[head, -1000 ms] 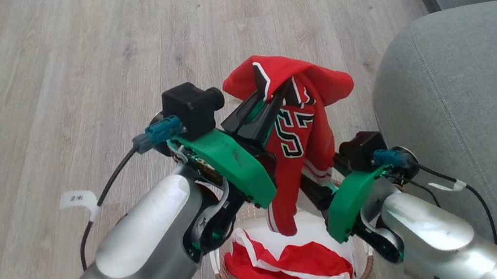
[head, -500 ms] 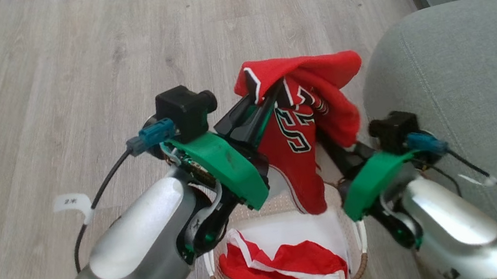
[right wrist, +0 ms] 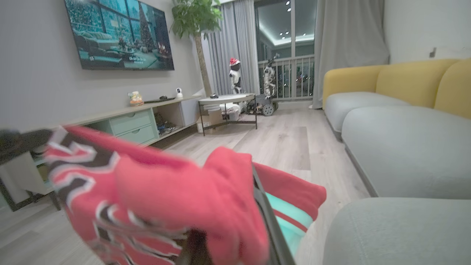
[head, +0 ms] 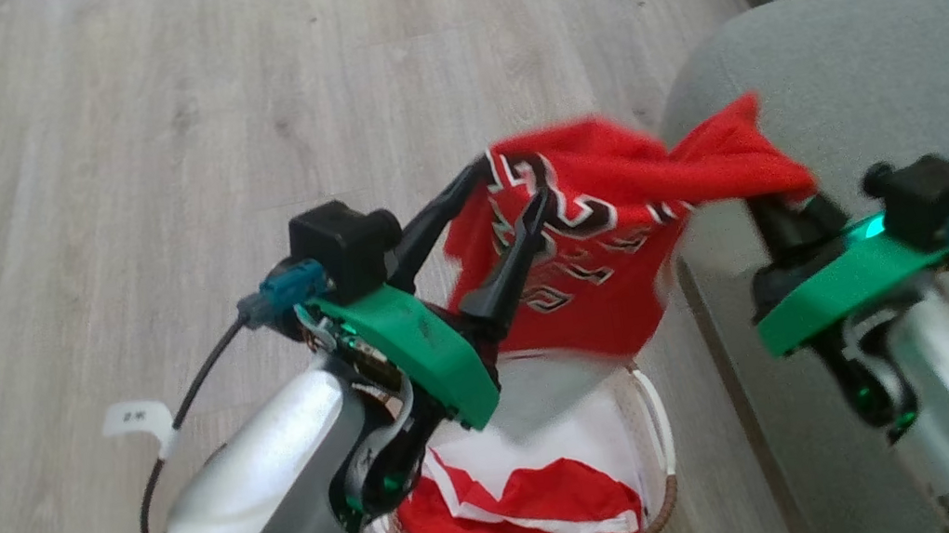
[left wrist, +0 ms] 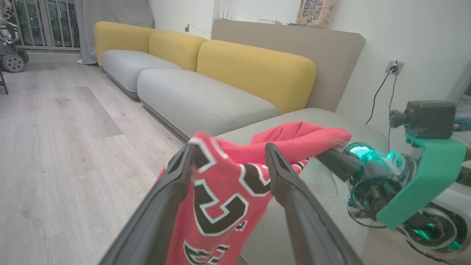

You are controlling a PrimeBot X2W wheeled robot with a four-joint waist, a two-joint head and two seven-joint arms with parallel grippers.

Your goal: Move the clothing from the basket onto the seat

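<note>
The clothing is two red pieces. A red jersey (head: 611, 237) with black numerals hangs in the air, stretched between my two grippers above the basket (head: 662, 516). My left gripper (head: 510, 191) is open, with the jersey (left wrist: 220, 206) draped loosely between its fingers. My right gripper (head: 765, 209) is shut on the jersey's far corner, over the edge of the grey-green seat (head: 877, 65). In the right wrist view the jersey (right wrist: 165, 191) covers most of that gripper, with one dark finger (right wrist: 268, 221) showing. A second red piece (head: 520, 509) with white trim lies in the basket.
Pale wooden floor (head: 91, 154) spreads to the left and ahead. Further sofa cushions with yellow backrests (left wrist: 257, 70) run along the wall. A TV cabinet (right wrist: 136, 125) and a small side table (right wrist: 228, 101) stand across the room.
My left gripper has opened and let go of the jersey. The right gripper has shut on it and pulled it right towards the seat. The head camera has turned right.
</note>
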